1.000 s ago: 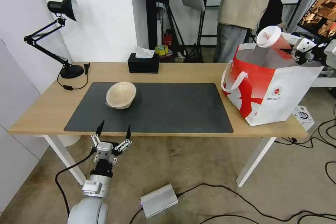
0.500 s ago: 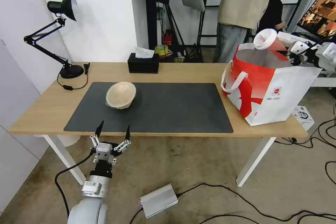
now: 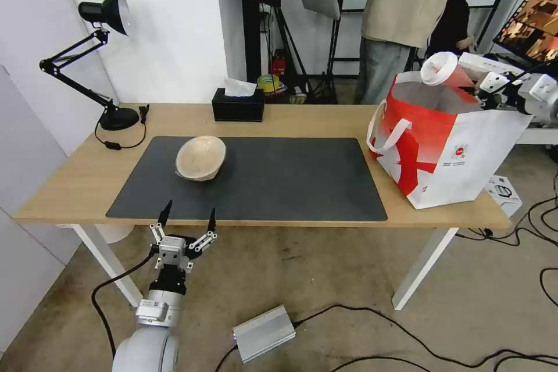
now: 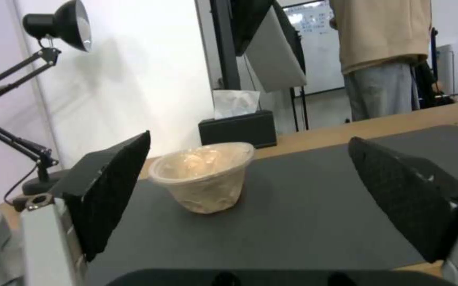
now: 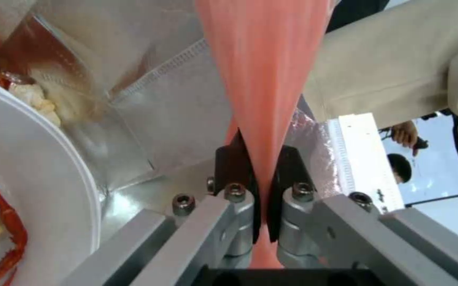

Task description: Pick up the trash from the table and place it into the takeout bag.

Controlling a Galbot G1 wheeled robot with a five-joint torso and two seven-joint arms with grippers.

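- My right gripper (image 5: 260, 186) is clamped on the squashed wall of the red cup (image 3: 453, 72), its fingers pinching the soft side almost flat in the right wrist view.
- In the head view the cup hangs tilted over the open mouth of the takeout bag (image 3: 459, 151), white lid (image 3: 439, 67) toward the table's middle, not yet let go.
- The bag stands at the right end of the table (image 3: 290, 122), one white loop handle (image 3: 386, 131) drooping over the side that faces the mat (image 3: 261, 177).
- One piece looks already done: the white bowl (image 5: 33, 190) with its red food scraps (image 5: 6, 234) lies inside against the silver foil lining (image 5: 171, 119), as my right wrist camera shows.
- One piece is left: the beige paper-pulp bowl (image 3: 200, 157) sits tipped on the dark grey mat, toward the left half of the table and well apart from the bag.
- By my reckoning the job is past halfway, with the cup still to be released and the pulp bowl untouched.
- My left gripper (image 3: 187, 222) waits low beside the table's near edge, fingers spread wide and pointing forward, holding nothing; its wrist camera frames the pulp bowl between the two black pads (image 4: 112, 190).
- My right arm reaches in from the bag's far right side, forearm roughly level, wrist just above the rim.
- The black tissue box (image 3: 238, 103) at the far edge is not part of the haul.
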